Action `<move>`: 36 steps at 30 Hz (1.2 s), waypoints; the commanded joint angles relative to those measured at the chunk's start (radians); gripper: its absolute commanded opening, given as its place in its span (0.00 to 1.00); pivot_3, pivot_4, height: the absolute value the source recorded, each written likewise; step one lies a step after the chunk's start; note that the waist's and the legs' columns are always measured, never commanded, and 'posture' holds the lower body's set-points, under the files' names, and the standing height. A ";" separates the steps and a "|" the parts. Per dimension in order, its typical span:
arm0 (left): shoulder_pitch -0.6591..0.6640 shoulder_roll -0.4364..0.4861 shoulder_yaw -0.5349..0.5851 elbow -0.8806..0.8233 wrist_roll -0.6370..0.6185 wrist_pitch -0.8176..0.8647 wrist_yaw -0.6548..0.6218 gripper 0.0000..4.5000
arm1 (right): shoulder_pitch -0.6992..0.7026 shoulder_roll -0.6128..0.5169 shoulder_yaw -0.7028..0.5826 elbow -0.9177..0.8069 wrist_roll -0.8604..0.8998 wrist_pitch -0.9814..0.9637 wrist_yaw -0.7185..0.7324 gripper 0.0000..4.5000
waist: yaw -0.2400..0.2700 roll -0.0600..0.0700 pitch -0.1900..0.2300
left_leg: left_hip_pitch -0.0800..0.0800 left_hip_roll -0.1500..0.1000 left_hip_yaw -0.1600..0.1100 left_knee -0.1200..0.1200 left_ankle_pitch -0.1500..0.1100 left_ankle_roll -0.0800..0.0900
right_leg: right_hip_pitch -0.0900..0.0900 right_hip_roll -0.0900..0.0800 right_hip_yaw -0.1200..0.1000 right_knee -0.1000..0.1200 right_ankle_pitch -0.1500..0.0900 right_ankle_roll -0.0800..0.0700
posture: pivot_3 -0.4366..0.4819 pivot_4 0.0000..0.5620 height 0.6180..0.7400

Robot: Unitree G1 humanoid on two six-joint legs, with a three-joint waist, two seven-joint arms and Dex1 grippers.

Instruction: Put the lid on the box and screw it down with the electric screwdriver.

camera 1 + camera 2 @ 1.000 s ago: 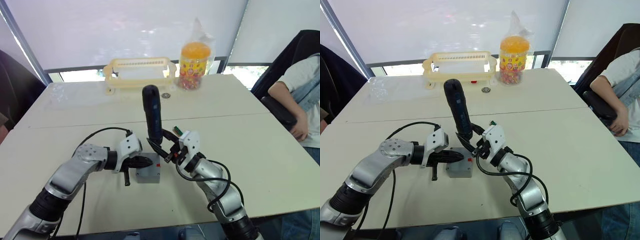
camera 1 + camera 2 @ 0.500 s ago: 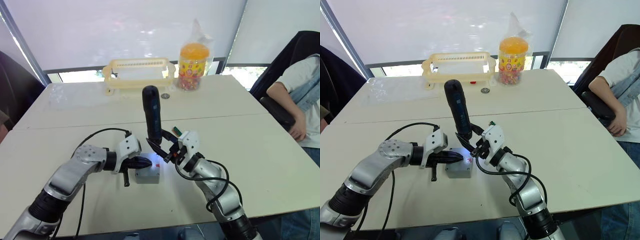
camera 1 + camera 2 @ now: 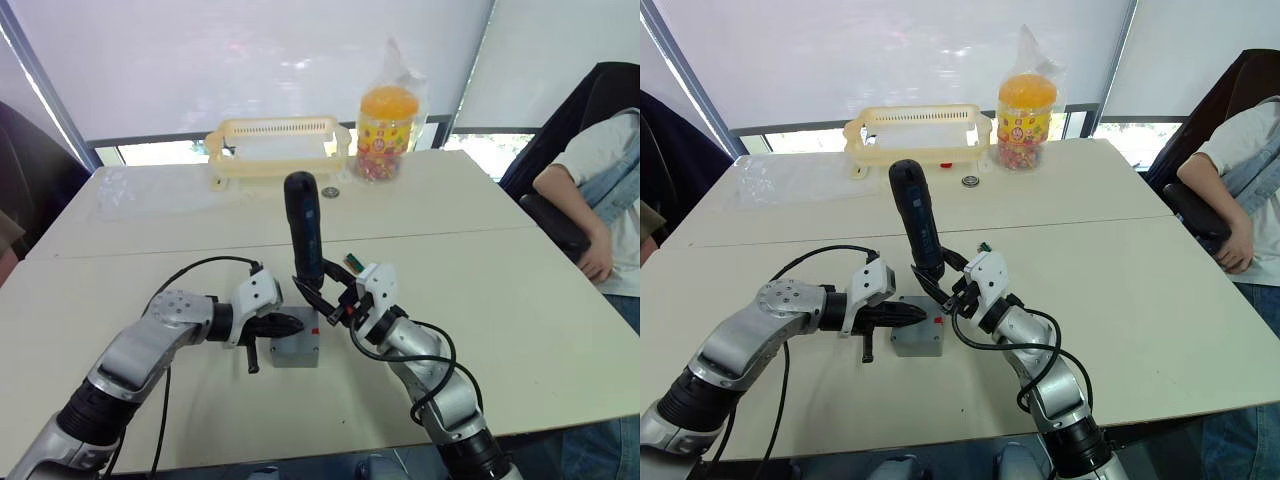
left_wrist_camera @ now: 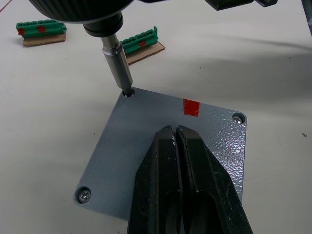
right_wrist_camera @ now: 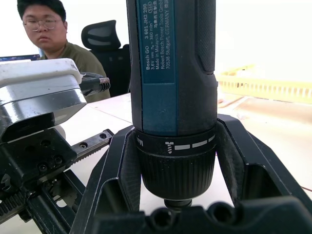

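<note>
The lid (image 4: pixel 165 146) sits flush on the box (image 3: pixel 297 349) in the middle of the near table (image 3: pixel 520 300), and the left gripper (image 4: pixel 181 141), fingers pressed together and holding nothing, bears down on the lid's top. The right gripper (image 3: pixel 325 300) clamps the electric screwdriver (image 3: pixel 303 230) upright over the box, its bit seated in the lid's corner hole nearest the two green connector strips (image 4: pixel 41 33). Half a second ago a glow lit the box beside the bit; it is out now with nothing else moved, so I'd judge this screw is nearly home, with two other corners already showing screw heads.
</note>
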 commanded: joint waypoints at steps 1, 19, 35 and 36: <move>0.023 0.021 -0.028 0.027 0.031 0.029 0.001 0.01 | 0.039 -0.018 0.010 0.099 -0.030 0.047 -0.003 0.40 | 0.000 0.000 0.000 | 0.000 0.000 0.000 0.000 0.000 0.000 | 0.000 0.000 0.000 0.000 0.000 0.000 | 0.48 0.27 1.00; 0.024 0.002 -0.059 0.058 0.040 0.025 0.002 0.01 | -0.031 0.014 -0.096 -0.230 0.123 0.178 -0.071 0.40 | 0.006 0.004 0.008 | -0.004 0.000 -0.001 -0.001 0.000 0.000 | -0.004 -0.001 0.000 -0.001 0.000 0.000 | 0.48 0.27 1.00; 0.041 -0.021 0.113 -0.017 -0.097 0.102 0.058 0.01 | -0.359 -0.145 -0.509 -0.348 0.559 0.683 -0.226 0.40 | 0.006 0.003 0.014 | -0.019 -0.001 0.000 0.003 0.001 -0.001 | -0.017 -0.001 -0.001 0.000 0.004 -0.004 | 0.48 0.27 1.00; 0.034 -0.019 0.158 -0.049 -0.140 0.136 0.069 0.01 | -0.403 -0.214 -0.578 -0.315 0.645 0.788 -0.236 0.40 | 0.006 0.003 0.018 | -0.020 -0.001 -0.001 0.003 0.001 -0.001 | -0.018 -0.001 -0.001 0.000 0.004 -0.004 | 0.48 0.27 1.00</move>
